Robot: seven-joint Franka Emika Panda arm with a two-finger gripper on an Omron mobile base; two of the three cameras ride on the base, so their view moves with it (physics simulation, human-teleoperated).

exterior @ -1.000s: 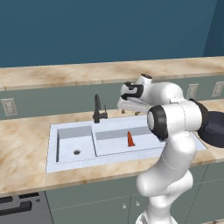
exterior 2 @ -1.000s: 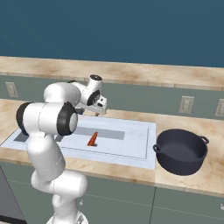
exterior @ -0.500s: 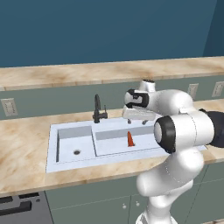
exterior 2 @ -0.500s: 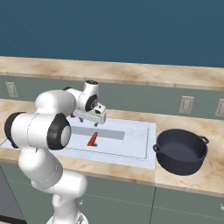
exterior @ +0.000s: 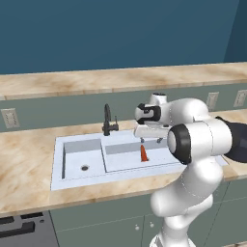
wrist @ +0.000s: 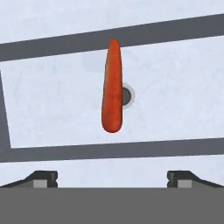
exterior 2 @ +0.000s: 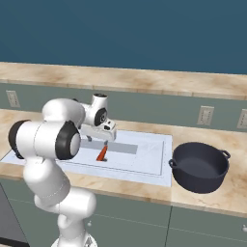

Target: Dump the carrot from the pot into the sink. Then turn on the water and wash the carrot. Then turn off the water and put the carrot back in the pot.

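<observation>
The orange-red carrot (exterior: 144, 153) (exterior 2: 102, 154) lies in the wider right basin of the pale sink (exterior: 79, 155) (exterior 2: 144, 153). In the hand view the carrot (wrist: 112, 94) lies lengthwise beside the drain hole (wrist: 127, 96), straight ahead of the hand. My gripper (exterior: 150, 140) (exterior 2: 98, 141) (wrist: 112, 178) hangs open just above the carrot, one fingertip on either side and nothing between them. The dark pot (exterior 2: 200, 166) stands upright on the counter right of the sink. No water runs from the black faucet (exterior: 108, 120).
A raised counter ledge and a wall with outlets (exterior: 10, 117) (exterior 2: 205, 115) run behind the sink. Marbled counter (exterior: 26, 161) lies left of the sink, with a stove front (exterior: 19, 226) below at the lower left. My own elbow (exterior: 198, 140) bulks over the sink's right end.
The hand has come down from beside the faucet to just over the carrot, and the elbow has swung forward. The jaws stayed open. The carrot and pot have not moved.
</observation>
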